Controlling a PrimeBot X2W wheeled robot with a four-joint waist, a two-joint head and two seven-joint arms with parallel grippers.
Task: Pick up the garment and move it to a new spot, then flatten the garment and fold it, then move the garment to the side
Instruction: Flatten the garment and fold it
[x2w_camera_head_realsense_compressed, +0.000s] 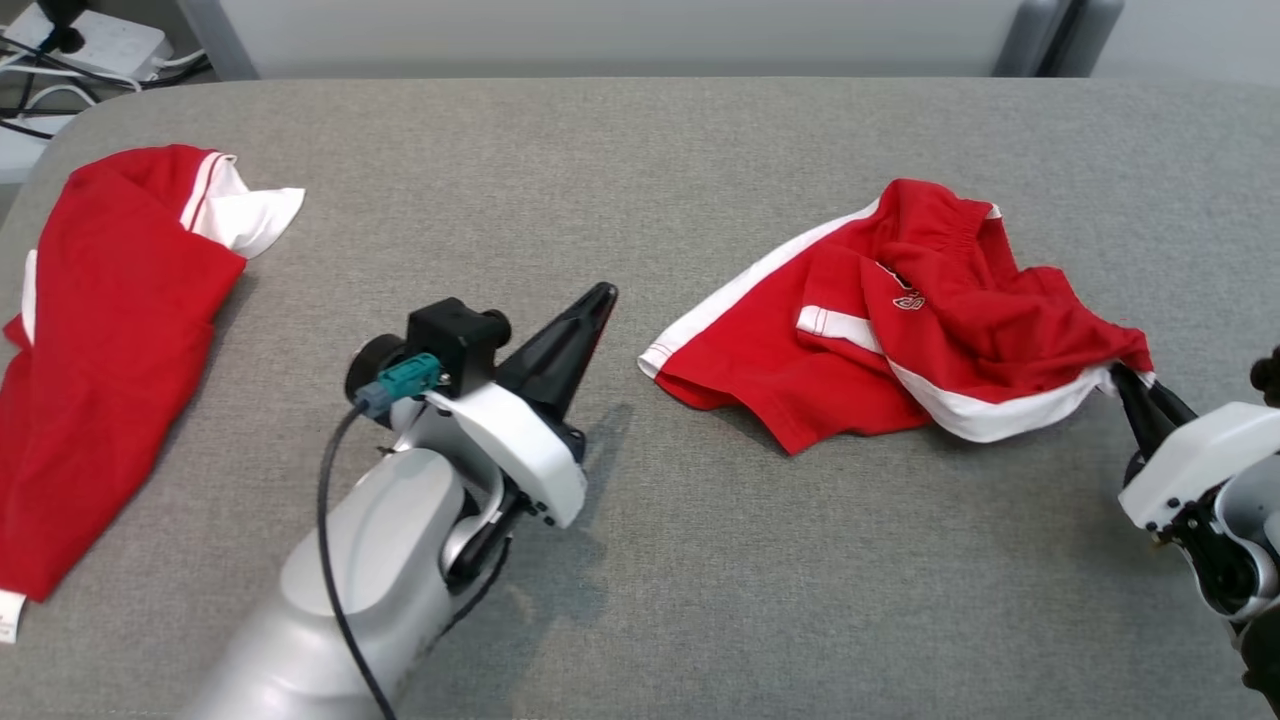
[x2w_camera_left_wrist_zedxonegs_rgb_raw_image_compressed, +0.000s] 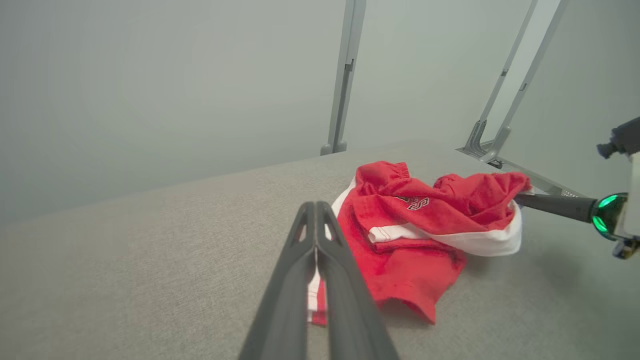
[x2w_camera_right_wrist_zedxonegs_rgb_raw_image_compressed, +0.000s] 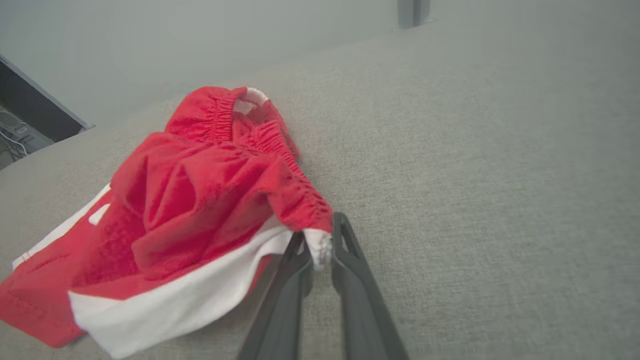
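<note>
Over at 3 o'clock on the grey bench (x2w_camera_head_realsense_compressed: 640, 150) — red garment (x2w_camera_head_realsense_compressed: 900, 320) with white trim, crumpled in a heap. Pinched at its 4 o'clock corner by the right fingers (x2w_camera_head_realsense_compressed: 1135, 395), white hem caught between them, that corner held just off the bench. Left fingers (x2w_camera_head_realsense_compressed: 575, 330) pressed together, gripping nothing, pointing toward 1 o'clock, near the bench's middle and apart from the garment. Away at 9 o'clock — a second red garment (x2w_camera_head_realsense_compressed: 110, 350), lying slack.
</note>
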